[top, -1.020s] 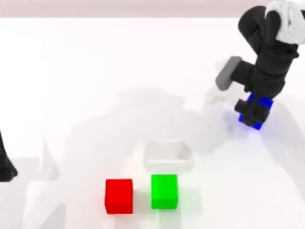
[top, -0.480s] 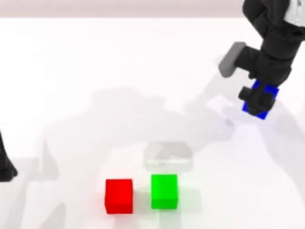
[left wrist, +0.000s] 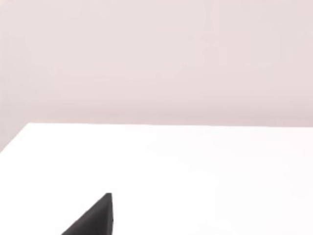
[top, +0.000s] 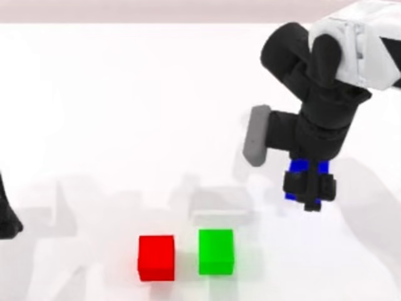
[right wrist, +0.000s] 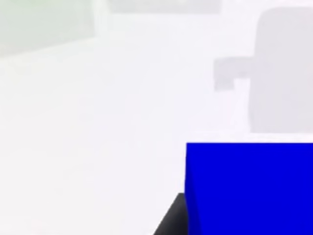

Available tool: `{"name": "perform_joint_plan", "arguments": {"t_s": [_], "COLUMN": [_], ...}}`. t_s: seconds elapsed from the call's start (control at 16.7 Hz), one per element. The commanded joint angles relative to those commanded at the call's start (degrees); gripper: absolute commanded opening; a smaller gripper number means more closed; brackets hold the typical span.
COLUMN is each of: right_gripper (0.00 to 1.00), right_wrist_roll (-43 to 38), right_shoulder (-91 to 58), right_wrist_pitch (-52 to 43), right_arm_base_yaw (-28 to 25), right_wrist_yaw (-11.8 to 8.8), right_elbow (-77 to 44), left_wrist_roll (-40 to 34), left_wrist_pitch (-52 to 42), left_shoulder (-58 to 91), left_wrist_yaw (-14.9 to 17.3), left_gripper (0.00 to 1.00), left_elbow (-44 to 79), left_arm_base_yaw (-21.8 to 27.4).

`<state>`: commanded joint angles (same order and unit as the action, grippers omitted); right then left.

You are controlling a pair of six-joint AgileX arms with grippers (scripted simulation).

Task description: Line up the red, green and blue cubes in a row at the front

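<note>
My left arm (top: 7, 216) sits parked at the far left edge of the table (top: 125, 113), only a dark sliver of it in the top view. I cannot tell from any view how its fingers stand; the left wrist view shows just bare white surface and one dark tip.

Moving right, the red cube (top: 156, 257) lies near the front, left of centre. Just beside it on its right, with a narrow gap between them, is the green cube (top: 216, 251). The two are level with each other, faces square.

Further right and a little farther back, my right gripper (top: 308, 188) points down over the table, right of the green cube. The blue cube (top: 306, 168) is pinched between its fingers, with blue showing above the dark finger block and at its sides. In the right wrist view the blue cube (right wrist: 249, 188) fills the near corner, with one dark fingertip (right wrist: 172, 218) against its side. The blue cube is apart from the green one, not yet in line with the pair.
</note>
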<state>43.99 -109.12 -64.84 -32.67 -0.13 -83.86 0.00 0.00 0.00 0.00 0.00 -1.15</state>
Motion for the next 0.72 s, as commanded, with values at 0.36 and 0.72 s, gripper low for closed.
{"name": "perform_joint_plan", "arguments": {"t_s": [0.36,0.72], "right_gripper": [0.00,0.00], "right_wrist_roll": [2.62,2.53], "right_shoulder": [9.36,8.93], "right_wrist_pitch": [1.57,2.41], "right_arm_base_yaw": [-10.95,-10.89], "right_wrist_yaw": [-0.05,-0.08], "right_elbow": [10.81,11.52], "left_wrist_roll": [0.00,0.00], "left_wrist_pitch": [0.00,0.00], "left_shoulder": [0.00,0.00], "left_wrist_yaw": [0.00,0.00], "left_gripper": [1.00,1.00], "left_elbow": [0.00,0.00], "left_arm_base_yaw": [0.00,0.00]}}
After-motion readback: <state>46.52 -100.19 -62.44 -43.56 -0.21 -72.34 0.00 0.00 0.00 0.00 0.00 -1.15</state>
